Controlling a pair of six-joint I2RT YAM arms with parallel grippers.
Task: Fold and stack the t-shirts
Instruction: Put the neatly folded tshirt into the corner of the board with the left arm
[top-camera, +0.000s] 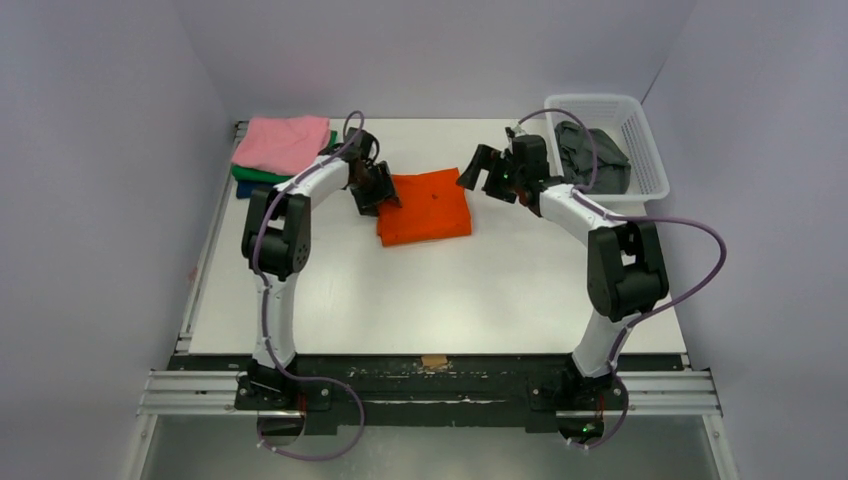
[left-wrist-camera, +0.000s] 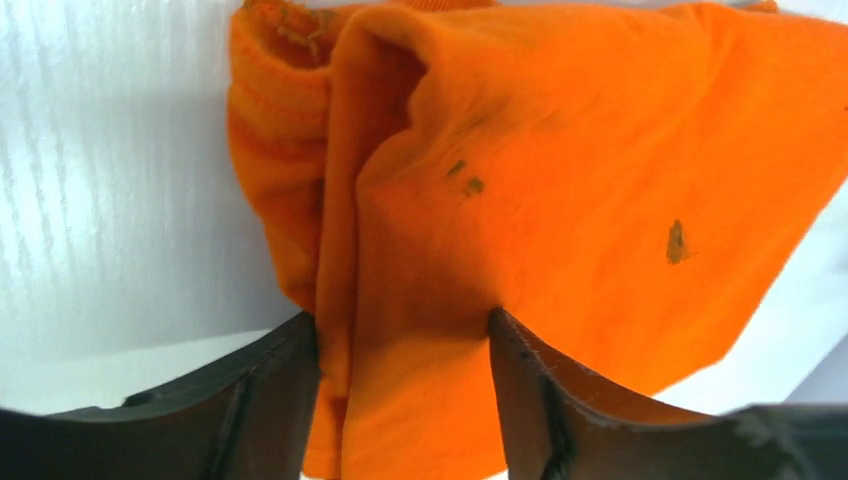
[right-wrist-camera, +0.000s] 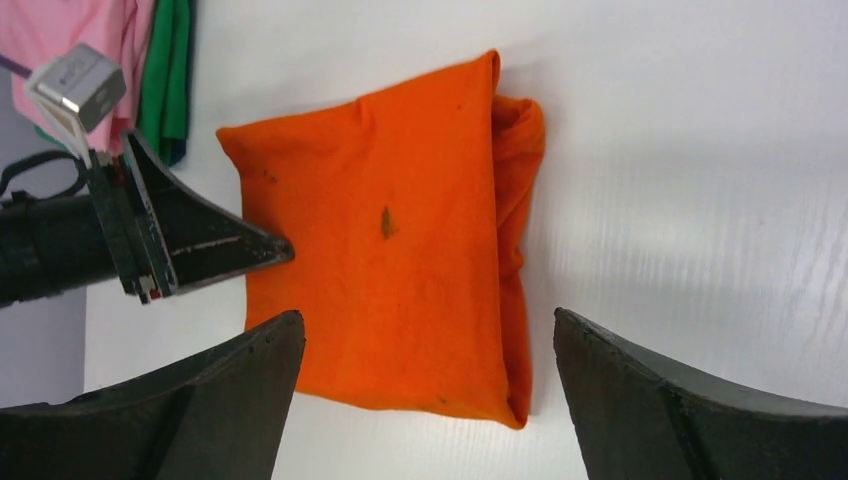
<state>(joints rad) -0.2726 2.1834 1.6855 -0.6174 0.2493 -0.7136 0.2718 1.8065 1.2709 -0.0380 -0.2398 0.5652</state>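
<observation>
A folded bright orange t-shirt (top-camera: 425, 205) with small dark specks lies flat in the middle of the table. My left gripper (top-camera: 383, 198) is at its left edge. In the left wrist view its jaws (left-wrist-camera: 402, 315) stand partly apart, and the orange t-shirt (left-wrist-camera: 560, 200) fills the gap between them. My right gripper (top-camera: 478, 170) hovers above the shirt's right edge, open wide and holding nothing. The right wrist view looks down on the orange t-shirt (right-wrist-camera: 390, 230) between the spread fingers of that gripper (right-wrist-camera: 428, 325). A stack with a pink t-shirt (top-camera: 283, 142) over a green one (top-camera: 258, 175) sits at the back left.
A white lattice basket (top-camera: 640, 125) at the back right holds a dark grey t-shirt (top-camera: 590, 155). A navy edge (top-camera: 244, 190) shows under the stack. The left arm's finger (right-wrist-camera: 200, 240) reaches into the right wrist view at the shirt's edge.
</observation>
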